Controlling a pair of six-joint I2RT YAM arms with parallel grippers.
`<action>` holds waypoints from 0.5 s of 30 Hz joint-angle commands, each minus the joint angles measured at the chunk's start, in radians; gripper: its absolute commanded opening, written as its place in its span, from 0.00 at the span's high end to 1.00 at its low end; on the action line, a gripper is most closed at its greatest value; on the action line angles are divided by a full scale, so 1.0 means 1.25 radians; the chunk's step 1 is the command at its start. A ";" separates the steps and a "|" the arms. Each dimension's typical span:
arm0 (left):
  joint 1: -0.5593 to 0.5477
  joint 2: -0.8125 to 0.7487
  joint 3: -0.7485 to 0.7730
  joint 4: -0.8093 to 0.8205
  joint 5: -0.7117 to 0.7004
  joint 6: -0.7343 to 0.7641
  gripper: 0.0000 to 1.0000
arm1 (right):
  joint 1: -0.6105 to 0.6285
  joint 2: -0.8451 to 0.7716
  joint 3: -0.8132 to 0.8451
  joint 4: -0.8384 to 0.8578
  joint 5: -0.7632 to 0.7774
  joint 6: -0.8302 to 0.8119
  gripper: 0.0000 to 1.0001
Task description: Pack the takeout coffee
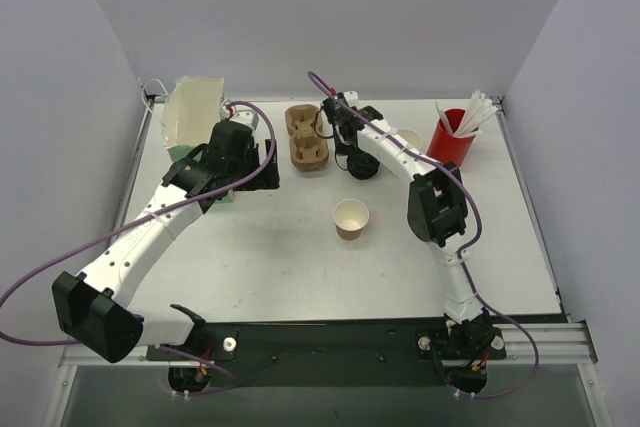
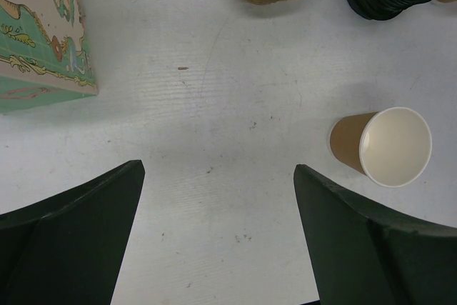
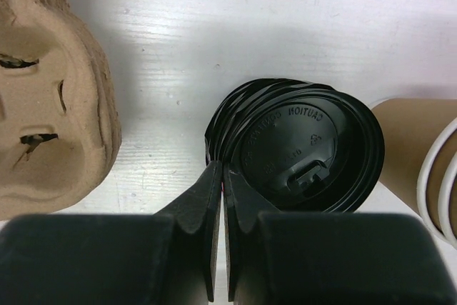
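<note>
My right end effector (image 3: pixel 223 176) sits shut at the stack of black plastic lids (image 3: pixel 300 144), left end effector (image 2: pixel 218 169) open; the light, crushable brown kraft-paper cup (image 1: pixel 351 218) stands lidless mid-surface (image 1: pixel 270 257), so I'd grip its wall gently.

White table (image 1: pixel 300 267) between 3 pale walls (image 1: pixel 350 7) (lavender, perhaps), evenly lit.

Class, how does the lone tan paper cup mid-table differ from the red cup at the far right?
Colour: the tan paper cup is brown outside, white inside; the red cup is red.
Contents: the tan paper cup is empty; the red cup holds white sticks.
Place: the tan paper cup stands alone in the middle; the red cup stands near the far right corner.
Both stand upright, lidless.
</note>
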 commanded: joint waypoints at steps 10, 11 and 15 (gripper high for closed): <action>0.007 -0.002 0.030 0.021 0.012 0.006 0.02 | 0.007 -0.059 0.032 -0.034 0.060 -0.023 1.00; 0.007 -0.002 0.030 0.021 0.012 0.006 0.03 | 0.007 -0.061 0.034 -0.034 0.061 -0.023 1.00; 0.007 -0.002 0.029 0.021 0.012 0.006 0.03 | 0.008 -0.064 0.039 -0.042 0.060 -0.023 1.00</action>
